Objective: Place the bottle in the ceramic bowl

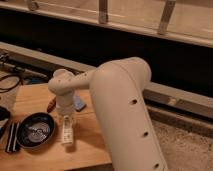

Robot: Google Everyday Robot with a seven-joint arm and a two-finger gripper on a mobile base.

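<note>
White and slim with a pale label, the bottle [67,136] stood at the gripper [66,124] on the wooden table [90,145], just right of the dark, spiral-patterned ceramic bowl [36,131]; whether the gripper clasped it could not be told.

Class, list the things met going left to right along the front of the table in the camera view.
Flat black object → ceramic bowl → bottle, the tool just above it → robot arm.

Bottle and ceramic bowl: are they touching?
Apart. The camera view shows bare tabletop between the bottle and the ceramic bowl; the claw is directly above the bottle.
</note>
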